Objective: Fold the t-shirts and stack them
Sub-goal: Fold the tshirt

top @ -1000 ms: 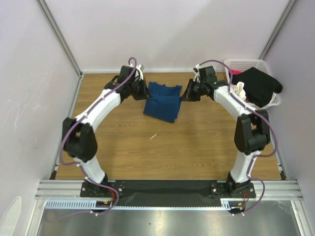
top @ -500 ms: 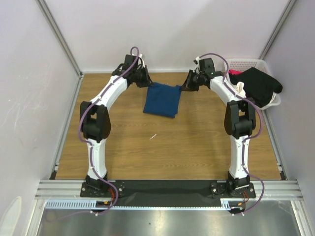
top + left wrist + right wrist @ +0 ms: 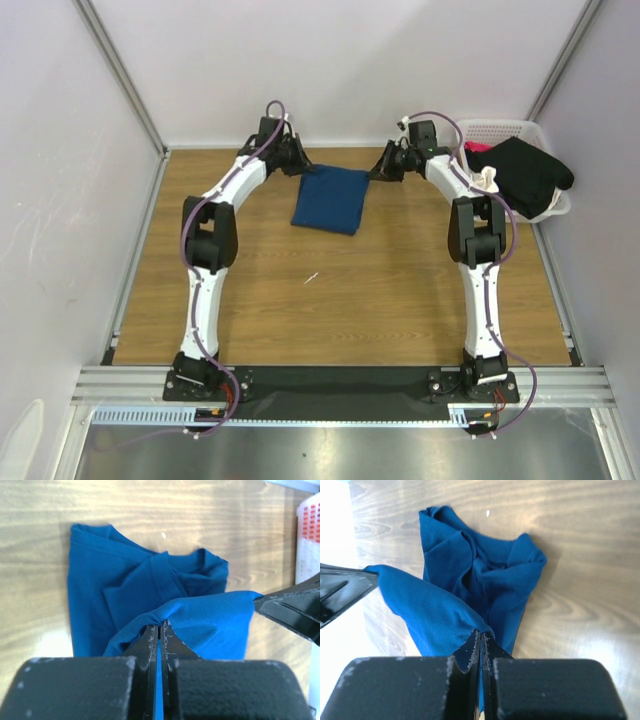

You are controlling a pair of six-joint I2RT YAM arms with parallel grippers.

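My left gripper (image 3: 159, 626) is pinched tight on one far corner of the dark blue t-shirt (image 3: 332, 200) and my right gripper (image 3: 480, 632) on the other. The soft cloth sags between them onto the wooden table (image 3: 400, 290). At right, the white lattice basket (image 3: 500, 127) holds a black t-shirt (image 3: 525, 172) and some pink cloth (image 3: 478, 147).

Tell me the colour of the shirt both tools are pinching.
The t-shirt is dark blue, no print showing; the left wrist view shows it best.
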